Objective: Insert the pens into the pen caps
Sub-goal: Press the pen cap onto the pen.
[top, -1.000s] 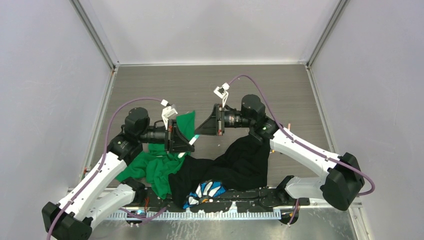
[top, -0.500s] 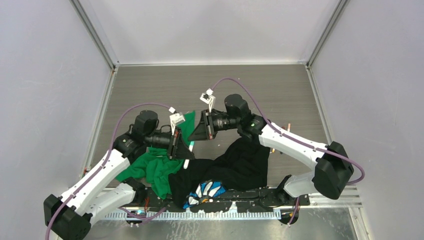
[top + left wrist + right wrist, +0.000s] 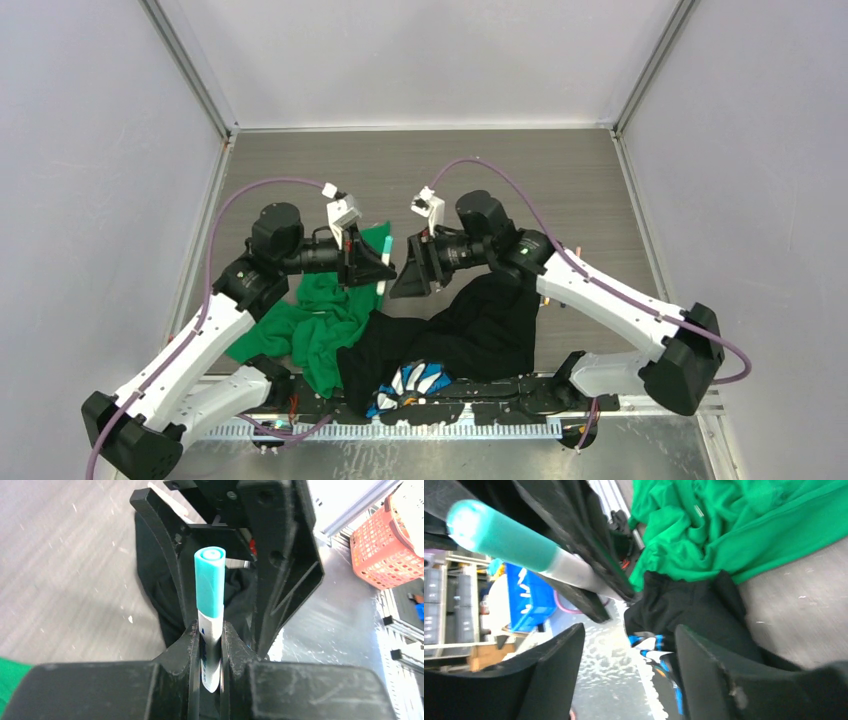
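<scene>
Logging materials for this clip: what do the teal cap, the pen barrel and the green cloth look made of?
The teal cap: likely moulded plastic, smooth satin surface with soft highlights. The pen barrel: white plastic, glossier, with blue print. The green cloth: soft matte fabric, crumpled into folds; weave unclear.

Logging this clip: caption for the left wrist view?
Left jaws shut on a white pen, teal cap fitted; right jaws open just beyond.
</scene>
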